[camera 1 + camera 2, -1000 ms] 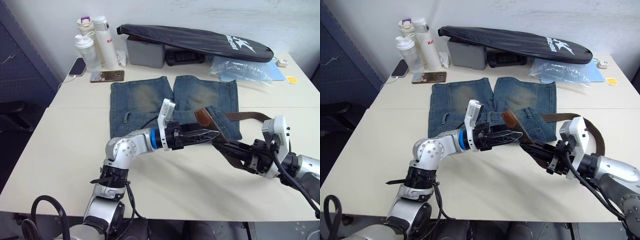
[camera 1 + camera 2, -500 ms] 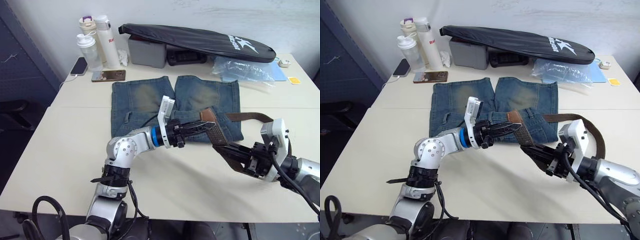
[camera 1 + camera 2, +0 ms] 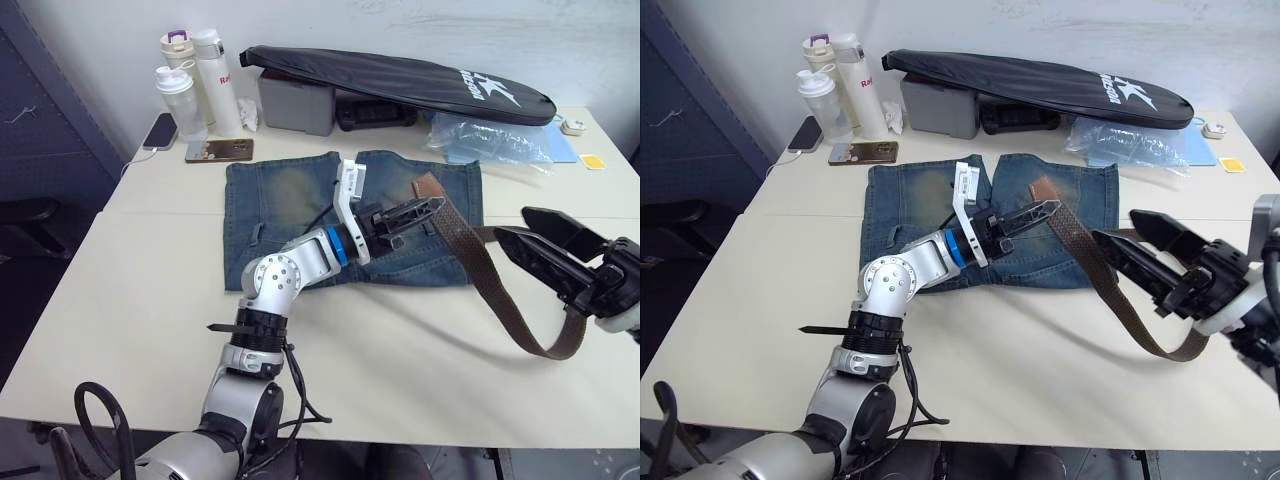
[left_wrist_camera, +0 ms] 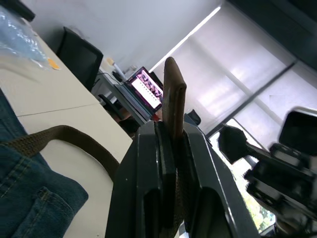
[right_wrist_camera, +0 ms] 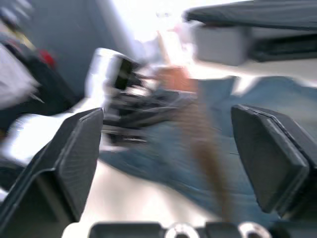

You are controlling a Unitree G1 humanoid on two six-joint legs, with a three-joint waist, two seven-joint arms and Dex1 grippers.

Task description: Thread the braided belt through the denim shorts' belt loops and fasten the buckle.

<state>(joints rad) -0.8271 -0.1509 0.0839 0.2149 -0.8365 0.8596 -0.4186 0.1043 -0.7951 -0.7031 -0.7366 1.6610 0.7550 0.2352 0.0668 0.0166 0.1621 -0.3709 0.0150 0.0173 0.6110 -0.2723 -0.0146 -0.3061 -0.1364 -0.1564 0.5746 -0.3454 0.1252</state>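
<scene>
**Brown belt held aloft, threading unfinished**

Dark brown braided belt is clamped near its tapered tip by the left gripper above the faded blue denim shorts. The right gripper is spread apart, empty, beside the hanging strap. Its far part runs into the shorts at the waistband; fastening remains. A clear bluish plastic bag lies behind, contents unclear.

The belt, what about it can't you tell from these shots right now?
- Buckle end: in the eye views the belt runs behind the open right gripper, so the buckle cannot be made out.
- Belt loops: the left gripper, shut on the belt tip, covers part of the shorts waistband; whether any loop is threaded is unclear.
- Right wrist view: the belt is only a brown blur.
</scene>
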